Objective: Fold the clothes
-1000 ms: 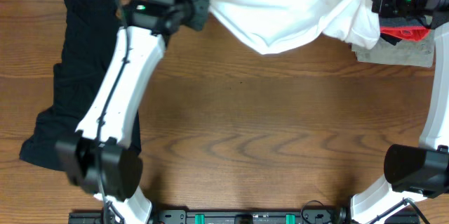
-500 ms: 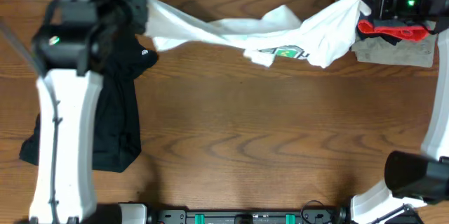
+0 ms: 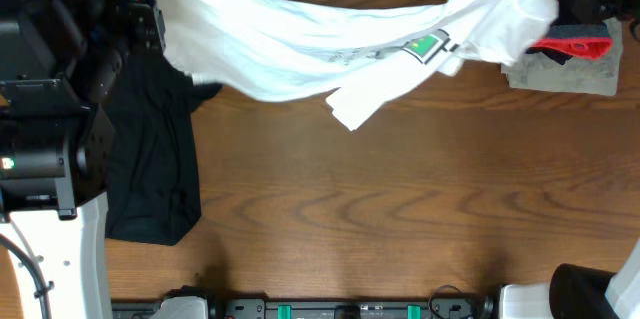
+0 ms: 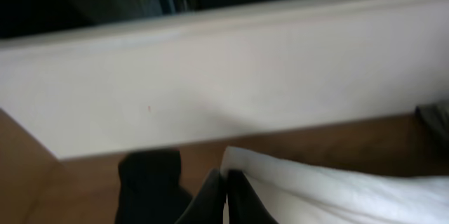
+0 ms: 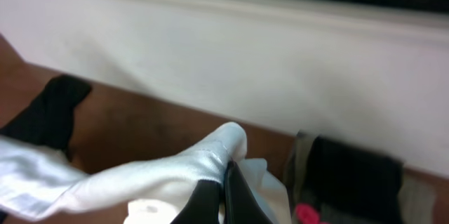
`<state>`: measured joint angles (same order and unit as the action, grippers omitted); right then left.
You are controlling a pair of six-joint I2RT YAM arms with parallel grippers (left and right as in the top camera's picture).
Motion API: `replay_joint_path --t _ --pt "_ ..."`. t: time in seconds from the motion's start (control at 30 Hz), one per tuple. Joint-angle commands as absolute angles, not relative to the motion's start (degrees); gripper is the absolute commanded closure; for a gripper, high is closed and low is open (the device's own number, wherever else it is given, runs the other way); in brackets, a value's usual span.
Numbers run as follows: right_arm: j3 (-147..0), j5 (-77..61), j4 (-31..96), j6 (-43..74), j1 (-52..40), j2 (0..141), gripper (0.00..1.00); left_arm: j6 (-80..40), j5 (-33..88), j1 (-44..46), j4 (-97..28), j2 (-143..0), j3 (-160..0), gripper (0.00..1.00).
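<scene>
Garment in hand: white T-shirt point(image 3: 300, 44) hangs stretched in the air across the far side of the table point(image 3: 400, 209), from 11 o'clock to 1 o'clock. It sags at 12, and a loose flap droops toward the centre.
Left hold: left gripper point(image 4: 225, 189) has its jaws closed tight, pinching the shirt's edge at 11 o'clock.
Right hold: right gripper point(image 5: 223, 192) is likewise clamped shut, on a bunched end of the shirt at 1 o'clock.
Second garment: black hooded garment point(image 3: 150, 159) lies at 9 o'clock, its far end under the shirt's left end; neither gripper holds it.
Bystanders: grey cloth point(image 3: 560, 74) bearing a red item point(image 3: 572, 44) sits at 2 o'clock, just below the shirt's right end.
Step in hand: we judge it to be spreading the shirt before laying it flat.
Method: we advise level pinches, even tension and a draw toward 6 o'clock over bare wood, landing the drooping flap first.
Risk: we consider the bunched right end liable to land twisted, and the shirt could drape over either neighbour.
</scene>
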<state>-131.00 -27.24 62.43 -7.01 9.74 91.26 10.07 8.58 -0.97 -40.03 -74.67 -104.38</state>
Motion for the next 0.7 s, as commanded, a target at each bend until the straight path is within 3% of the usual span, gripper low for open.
replay_joint_path --t 0.0,0.67 --pt "-131.5 -26.1 60.0 -7.8 9.8 92.7 0.99 9.3 8.3 -1.1 -37.3 -76.8 -104.9 0.94" --pt "-131.5 -26.3 22.2 -0.8 7.5 106.3 0.99 8.4 8.3 -1.7 -6.7 -94.1 -104.9 0.94"
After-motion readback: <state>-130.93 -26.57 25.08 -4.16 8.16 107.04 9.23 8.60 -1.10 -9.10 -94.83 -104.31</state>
